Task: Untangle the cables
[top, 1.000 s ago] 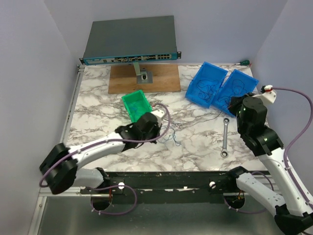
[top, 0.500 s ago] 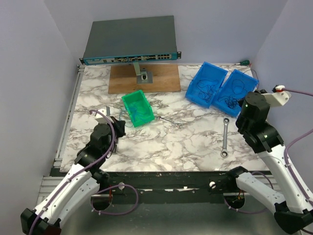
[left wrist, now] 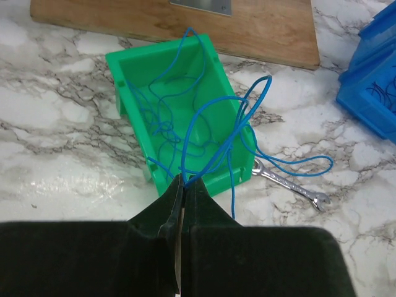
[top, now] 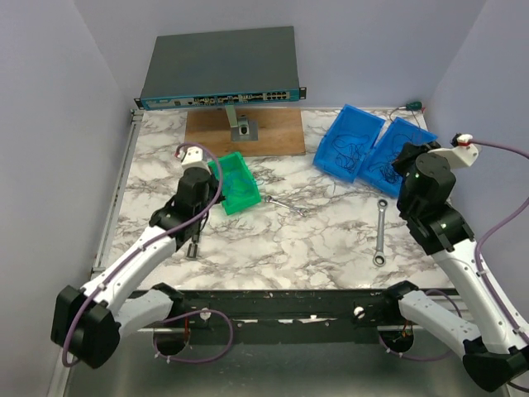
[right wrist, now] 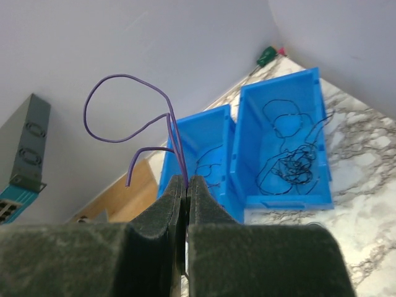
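The left white-shelled robot arm and the right white-shelled robot arm are jointed by bulky matte black housings. A thin purple cable trails along each. Small white wrist blocks cap the ends. The black wedge-shaped gripper fingers taper to narrow tips.

Blue wire end: lost to me inside the left gripper's closed tips.
Purple wire lower end: hidden between the right gripper's closed tips.
Blue bin: near part concealed behind those fingers.
Black wires: knot too dense; I cannot count strands.
Board: cut off by the top edge, left wrist view.
Top view: held wires too thin for me to trace.
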Motion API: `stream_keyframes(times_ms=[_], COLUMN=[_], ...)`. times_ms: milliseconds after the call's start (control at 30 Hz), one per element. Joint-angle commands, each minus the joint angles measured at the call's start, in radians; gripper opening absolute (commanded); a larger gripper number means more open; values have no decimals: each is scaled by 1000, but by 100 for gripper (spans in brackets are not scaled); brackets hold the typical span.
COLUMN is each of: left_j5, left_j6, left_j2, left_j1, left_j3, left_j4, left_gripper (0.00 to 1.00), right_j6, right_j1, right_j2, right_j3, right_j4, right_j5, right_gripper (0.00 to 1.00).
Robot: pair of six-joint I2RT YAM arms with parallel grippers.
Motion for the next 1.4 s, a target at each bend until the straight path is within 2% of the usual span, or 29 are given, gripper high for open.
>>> stream_keyframes(times_ms=[0,233,400,533,667,1033,1200,1367], left_j5=[-72,-90,-94,-61,-26,-14,37,36], left_j6=[106,149,154,157,160,166,178,188], left_j2=[149,417,574,620,598,489,376,243], left_j1=[5,11,36,46,45,45,41,-14], left_j3=[113,258,353,382,378,344,286,179], left_j4=[-10,-83,-160,-181,-175,-179,-128,-30], left_gripper=[0,0,0,0,16,43,57,80], right_j6=[-11,-30,-31,-38,-42,-43,-73,-120], right_j1=[-1,-2,-1,-1,0,-1,-2,-3], right_j2=[13,57,94,121,160,329,432,537], right_j3=[2,12,14,11,22,170,272,395], right_j4=[71,156,195,211,222,217,225,216], right_j5=[-110,-276,-298,-293,-303,-368,-336,-293], right_gripper=[1,1,1,1,1,1,1,1])
